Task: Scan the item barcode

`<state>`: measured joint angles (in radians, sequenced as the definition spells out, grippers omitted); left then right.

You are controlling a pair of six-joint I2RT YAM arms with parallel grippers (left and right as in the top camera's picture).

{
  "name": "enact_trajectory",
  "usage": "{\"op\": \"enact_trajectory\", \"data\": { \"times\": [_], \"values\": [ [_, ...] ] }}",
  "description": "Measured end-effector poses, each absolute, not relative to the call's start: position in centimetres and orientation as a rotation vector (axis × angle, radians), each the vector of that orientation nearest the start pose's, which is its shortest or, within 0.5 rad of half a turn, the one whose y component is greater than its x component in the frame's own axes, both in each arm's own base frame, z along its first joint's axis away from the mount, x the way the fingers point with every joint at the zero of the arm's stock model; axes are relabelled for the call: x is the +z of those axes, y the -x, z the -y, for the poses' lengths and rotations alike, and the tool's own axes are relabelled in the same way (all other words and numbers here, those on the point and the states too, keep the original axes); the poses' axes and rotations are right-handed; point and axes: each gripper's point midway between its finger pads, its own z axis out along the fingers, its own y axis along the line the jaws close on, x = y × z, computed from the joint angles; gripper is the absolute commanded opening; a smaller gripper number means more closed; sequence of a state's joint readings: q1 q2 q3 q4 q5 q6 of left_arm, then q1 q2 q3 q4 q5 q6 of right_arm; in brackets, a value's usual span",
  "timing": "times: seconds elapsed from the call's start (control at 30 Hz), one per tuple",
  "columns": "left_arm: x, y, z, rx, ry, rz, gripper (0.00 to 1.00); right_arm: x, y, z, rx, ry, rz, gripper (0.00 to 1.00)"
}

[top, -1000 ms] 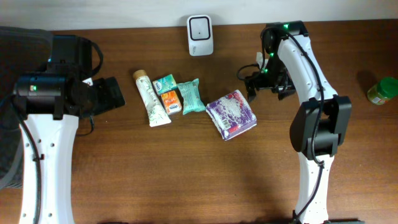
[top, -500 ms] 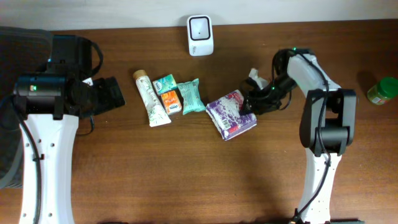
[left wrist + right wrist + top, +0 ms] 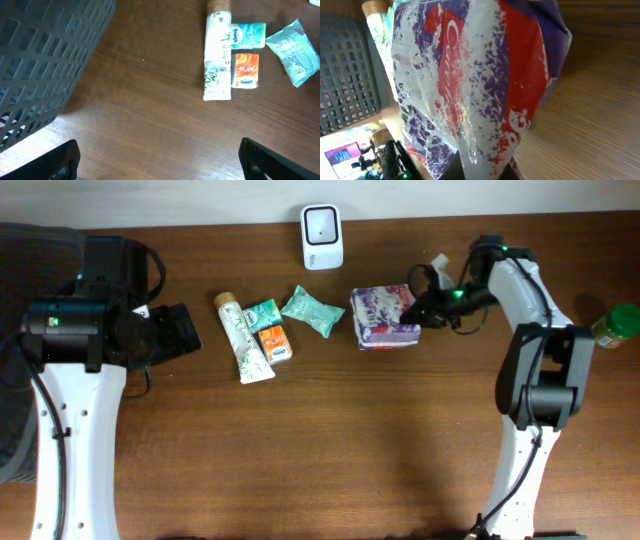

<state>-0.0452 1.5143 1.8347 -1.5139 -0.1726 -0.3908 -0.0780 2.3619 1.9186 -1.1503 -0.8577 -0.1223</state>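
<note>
The item, a purple, white and red plastic-wrapped pack (image 3: 381,318), is pinched at its right end by my right gripper (image 3: 418,308), which is shut on it. It hangs a little right of and in front of the white barcode scanner (image 3: 322,236). In the right wrist view the pack (image 3: 470,75) fills the frame, its wrap squeezed between the jaws of the right gripper (image 3: 482,167). My left gripper (image 3: 160,162) stands wide open over bare table at the far left, holding nothing.
A bamboo-print tube (image 3: 243,340), a small teal pack (image 3: 264,312), an orange pack (image 3: 274,343) and a teal pouch (image 3: 313,312) lie left of the held pack. A dark mesh basket (image 3: 45,55) sits at the far left. A green jar (image 3: 615,326) stands at the right edge.
My right gripper reached the purple pack, shut on it and carried it back toward the scanner. The teal pouch shifted toward the back. The left arm has not moved.
</note>
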Motion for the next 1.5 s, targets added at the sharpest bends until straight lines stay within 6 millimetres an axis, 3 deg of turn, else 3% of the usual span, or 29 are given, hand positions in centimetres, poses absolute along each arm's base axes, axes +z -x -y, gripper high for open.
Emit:
{"op": "enact_trajectory", "data": {
  "times": [0.07,0.1,0.13,0.27,0.37,0.4,0.5,0.57,0.73,0.77,0.8,0.83,0.87,1.03,1.13,1.17,1.23,1.33,1.5],
  "values": [
    [28.5,-30.9,-1.6,0.118,0.515,-2.686,0.99,5.2,-45.7,-10.5,1.175,0.060,-2.876,0.08],
    [28.5,-30.9,-1.6,0.118,0.514,-2.686,0.99,4.6,-45.4,-11.0,1.109,0.076,-2.919,0.39],
    [28.5,-30.9,-1.6,0.118,0.514,-2.686,0.99,4.2,-45.2,-11.3,1.064,0.093,-2.943,0.55],
    [28.5,-30.9,-1.6,0.118,0.515,-2.686,0.99,3.7,-43.7,-10.8,0.953,0.077,-3.061,0.66],
    [28.5,-30.9,-1.6,0.118,0.515,-2.686,0.99,7.1,-44.3,-10.3,0.921,0.110,-3.059,0.84],
    [28.5,-30.9,-1.6,0.118,0.515,-2.686,0.99,7.9,-44.5,-9.9,0.876,0.129,-3.064,0.85],
    [28.5,-30.9,-1.6,0.118,0.514,-2.686,0.99,7.5,-44.6,-8.8,0.768,0.143,-3.088,0.89],
    [28.5,-30.9,-1.6,0.118,0.515,-2.686,0.99,7.4,-45.1,-8.5,0.745,0.147,-3.070,0.88],
    [28.5,-31.0,-1.6,0.118,0.515,-2.685,0.99,5.6,-46.9,-8.8,0.779,0.166,-2.974,0.73],
    [28.5,-30.9,-1.5,0.118,0.514,-2.686,0.99,4.3,-46.7,-9.2,0.820,0.169,-2.965,0.63],
    [28.5,-30.9,-1.6,0.118,0.514,-2.687,0.99,3.2,-46.2,-9.5,0.861,0.164,-2.967,0.44],
    [28.5,-30.9,-1.6,0.118,0.515,-2.687,0.99,2.6,-46.6,-10.1,0.908,0.181,-2.917,0.12],
    [28.5,-30.9,-1.6,0.118,0.515,-2.686,0.99,2.2,-46.5,-10.5,0.944,0.186,-2.900,0.04],
    [28.5,-30.9,-1.6,0.118,0.515,-2.686,0.99,2.7,-46.2,-11.7,1.076,0.159,-2.865,0.04],
    [28.5,-30.9,-1.6,0.118,0.515,-2.686,0.99,4.6,-47.1,-12.4,1.131,0.175,-2.804,0.04],
    [28.5,-30.9,-1.6,0.118,0.515,-2.686,0.99,6.7,-47.8,-12.5,1.120,0.201,-2.755,0.04],
    [28.5,-30.9,-1.6,0.118,0.514,-2.686,0.99,14.0,-49.1,-12.7,1.071,0.292,-2.584,0.04],
    [28.5,-30.9,-1.6,0.118,0.514,-2.686,0.99,18.7,-49.3,-14.1,1.034,0.389,-2.457,0.04],
    [28.5,-30.9,-1.6,0.118,0.515,-2.686,0.99,19.3,-49.5,-19.8,0.976,0.488,-2.417,0.04]
  ]
}}
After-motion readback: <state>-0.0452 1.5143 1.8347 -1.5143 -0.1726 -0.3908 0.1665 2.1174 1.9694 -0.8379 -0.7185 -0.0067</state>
